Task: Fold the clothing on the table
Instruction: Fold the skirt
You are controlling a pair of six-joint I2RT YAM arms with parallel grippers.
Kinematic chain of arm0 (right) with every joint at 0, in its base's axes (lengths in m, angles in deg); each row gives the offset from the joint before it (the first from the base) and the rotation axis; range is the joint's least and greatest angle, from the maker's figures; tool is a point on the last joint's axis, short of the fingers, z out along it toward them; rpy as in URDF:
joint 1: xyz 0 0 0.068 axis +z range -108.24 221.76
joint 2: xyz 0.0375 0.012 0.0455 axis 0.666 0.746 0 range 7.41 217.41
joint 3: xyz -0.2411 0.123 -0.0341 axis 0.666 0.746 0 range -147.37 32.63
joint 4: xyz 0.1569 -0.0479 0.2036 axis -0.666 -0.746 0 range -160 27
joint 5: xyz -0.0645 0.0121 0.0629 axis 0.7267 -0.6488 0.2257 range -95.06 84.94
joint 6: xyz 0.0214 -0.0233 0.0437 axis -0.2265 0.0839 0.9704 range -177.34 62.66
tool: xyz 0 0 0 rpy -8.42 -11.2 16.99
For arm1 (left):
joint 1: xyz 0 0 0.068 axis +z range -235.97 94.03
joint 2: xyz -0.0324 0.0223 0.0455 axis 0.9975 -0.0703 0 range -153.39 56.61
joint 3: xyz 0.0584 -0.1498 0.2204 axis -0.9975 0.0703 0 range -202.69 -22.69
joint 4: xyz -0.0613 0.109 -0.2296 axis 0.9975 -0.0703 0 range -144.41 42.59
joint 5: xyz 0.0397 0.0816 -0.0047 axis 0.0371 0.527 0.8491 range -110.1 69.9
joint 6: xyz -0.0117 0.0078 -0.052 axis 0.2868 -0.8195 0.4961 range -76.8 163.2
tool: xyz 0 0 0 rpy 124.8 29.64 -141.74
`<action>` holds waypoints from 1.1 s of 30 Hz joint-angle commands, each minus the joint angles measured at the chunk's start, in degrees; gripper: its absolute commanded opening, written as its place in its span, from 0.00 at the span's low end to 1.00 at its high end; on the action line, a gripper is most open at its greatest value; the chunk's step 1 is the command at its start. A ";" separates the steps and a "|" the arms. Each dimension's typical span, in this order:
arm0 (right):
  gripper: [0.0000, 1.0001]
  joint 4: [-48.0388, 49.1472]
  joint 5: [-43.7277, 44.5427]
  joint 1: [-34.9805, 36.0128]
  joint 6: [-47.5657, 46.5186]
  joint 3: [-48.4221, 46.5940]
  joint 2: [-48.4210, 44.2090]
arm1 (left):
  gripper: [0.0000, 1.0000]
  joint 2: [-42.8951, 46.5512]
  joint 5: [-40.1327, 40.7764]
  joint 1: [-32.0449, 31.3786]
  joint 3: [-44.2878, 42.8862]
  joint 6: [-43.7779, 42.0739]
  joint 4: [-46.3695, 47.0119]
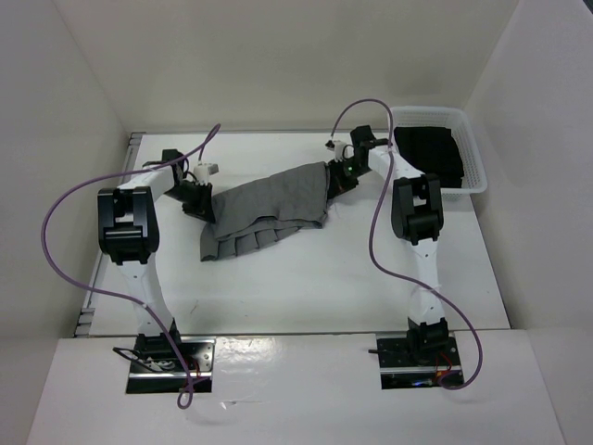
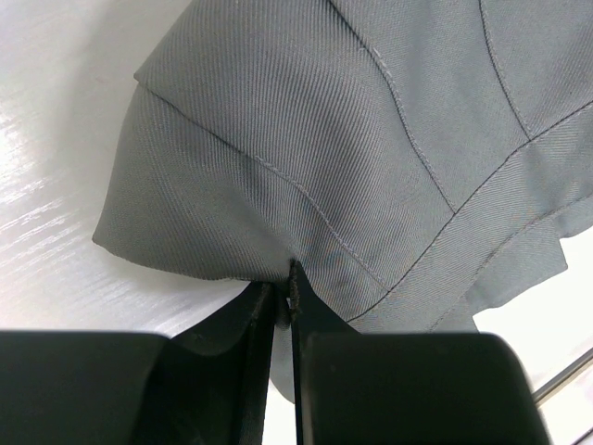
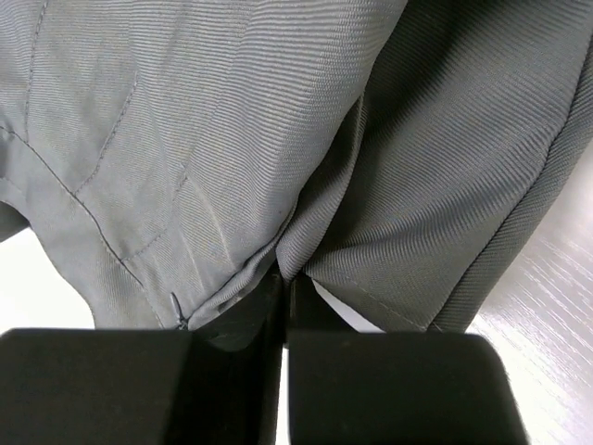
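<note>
Spanning lengthwise toward white plastic lattice basket (image 1: pixel 479 172): mid-grey pleated fabric skirt (image 1: pixel 269 209), left gripper (image 2: pixel 283 295) and right gripper (image 3: pixel 283 278) both clenched on its ends.

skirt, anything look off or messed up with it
No damage visible. The skirt lies askew and bunched: pinched at opposite ends by the left claw and right claw, with its pleated hem crumpled toward the near left.

Pose: left arm (image 1: pixel 130 227) rises from its base, elbow high, forearm angling far and to the right, wrist low. The left gripper (image 2: pixel 283 295) has its jaws almost together, pinching an edge of the clothing (image 2: pixel 306 139). The right arm (image 1: pixel 417 209) mirrors it, with elbow high and forearm angling far-left. The right gripper (image 3: pixel 283 278) has its jaws pressed tight on a fold of the same cloth. The grippers are well apart.
</note>
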 commanded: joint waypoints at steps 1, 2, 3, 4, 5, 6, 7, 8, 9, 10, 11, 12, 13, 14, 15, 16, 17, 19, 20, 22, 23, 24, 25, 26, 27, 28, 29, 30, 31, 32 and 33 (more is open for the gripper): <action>0.00 -1.21 -1.14 0.62 -0.43 -2.75 0.18 | 0.16 1.07 3.00 -0.22 2.21 -2.08 -1.87; 0.18 -1.21 -0.35 0.62 -0.43 -2.75 0.17 | 0.16 1.07 3.00 -0.22 2.22 -2.08 -1.87; 0.33 -1.21 -0.35 0.62 -0.43 -2.75 0.17 | 0.16 1.07 3.00 -0.22 2.22 -2.08 -1.87; 0.46 -1.91 -0.35 0.62 -0.43 -2.75 -0.35 | 0.16 1.59 3.00 -0.22 2.22 -2.08 -1.87; 0.66 -2.52 0.18 0.62 -0.43 -2.75 -0.36 | 0.16 1.60 3.00 -0.22 2.22 -2.08 -1.87; 0.71 -2.53 1.14 0.62 -0.43 -2.75 -0.36 | 0.16 1.60 3.00 -0.22 2.22 -2.08 -1.87; 0.76 -2.53 1.15 0.01 -0.43 -2.23 -0.88 | 0.15 1.60 3.00 -0.22 2.22 -2.08 -1.87; 0.79 -2.53 2.71 0.01 -0.43 -1.44 -1.67 | 0.15 1.60 3.00 0.30 2.22 -2.08 -1.87; 0.85 -2.53 2.73 -0.69 -0.43 -0.82 -2.28 | 0.15 1.60 3.00 0.30 2.74 -2.08 -1.87; 0.87 -1.92 2.73 -1.65 -0.43 -0.03 -2.81 | 0.15 1.60 3.00 0.30 2.74 -2.60 -1.87; 0.89 -1.91 3.25 -2.19 -0.43 -0.02 -3.69 | 0.15 1.60 3.00 0.30 2.74 -2.61 -1.87; 0.93 -1.91 3.26 -2.71 -0.43 -0.02 -3.70 | 0.15 2.12 3.00 0.30 2.74 -2.61 -1.87; 0.94 -1.39 3.26 -3.59 -0.43 -0.02 -4.30 | 0.15 2.12 3.00 0.30 2.74 -2.61 -1.87; 0.94 -1.39 3.26 -3.60 -0.43 -0.02 -4.31 | 0.15 2.12 3.00 0.82 2.74 -2.61 -2.39; 0.96 -1.39 3.26 -4.21 -0.43 -0.02 -4.31 | 0.15 2.12 3.00 0.83 2.74 -2.61 -2.40; 0.96 -2.00 3.26 -4.21 -0.43 -0.63 -4.31 | 0.15 2.12 3.00 0.83 2.74 -3.13 -2.40; 0.96 -2.79 3.26 -4.21 -0.43 -1.33 -4.31 | 0.15 2.12 2.48 0.83 2.74 -3.14 -2.40; 0.96 -2.79 3.26 -4.74 -1.05 -1.34 -4.31 | 0.15 2.12 2.48 0.83 2.74 -3.14 -2.40; 0.96 -2.79 3.26 -4.74 -1.05 -1.34 -4.31 | 0.15 2.12 2.48 0.83 2.74 -3.14 -2.40; 0.96 -2.79 2.12 -4.74 -1.05 -0.82 -4.84 | 0.15 2.12 2.48 0.83 2.74 -3.14 -2.40; 0.96 -2.79 2.11 -4.74 -1.05 -0.81 -4.84 | 0.15 2.12 2.48 0.83 2.74 -3.14 -2.40; 0.96 -2.79 0.81 -4.74 -1.05 -0.81 -4.32 | 0.15 2.12 2.48 0.83 2.74 -3.14 -2.40; 0.96 -2.79 0.27 -4.74 -1.05 -1.42 -4.31 | 0.15 2.12 2.48 0.83 2.74 -3.14 -2.40; 0.96 -3.49 -0.34 -4.74 -1.57 -1.43 -3.53 | 0.15 2.12 2.48 0.83 2.74 -3.14 -2.40; 0.96 -4.11 -1.39 -4.74 -1.58 -2.82 -2.39 | 0.15 2.12 2.48 0.83 2.74 -3.14 -2.40; 0.96 -4.11 -1.40 -4.74 -1.58 -3.36 -1.86 | 0.15 2.12 2.48 0.83 2.74 -3.14 -2.40; 0.96 -4.81 -2.27 -4.74 -1.58 -3.97 -1.24 | 0.15 2.12 2.48 0.83 2.74 -3.14 -2.92; 0.96 -5.69 -3.32 -4.74 -1.58 -5.20 -0.10 | 0.15 2.12 2.48 0.83 2.74 -3.14 -2.93; 0.96 -5.69 -4.03 -4.74 -2.10 -5.90 0.52 | 0.15 2.12 2.48 0.83 2.74 -3.14 -2.93; 0.96 -6.48 -4.73 -4.13 -2.10 -6.61 1.13 | 0.15 2.12 2.48 0.83 2.74 -3.14 -2.93; 0.96 -7.01 -5.44 -4.13 -2.10 -8.09 1.75 | 0.15 2.64 2.48 0.83 3.27 -3.14 -2.93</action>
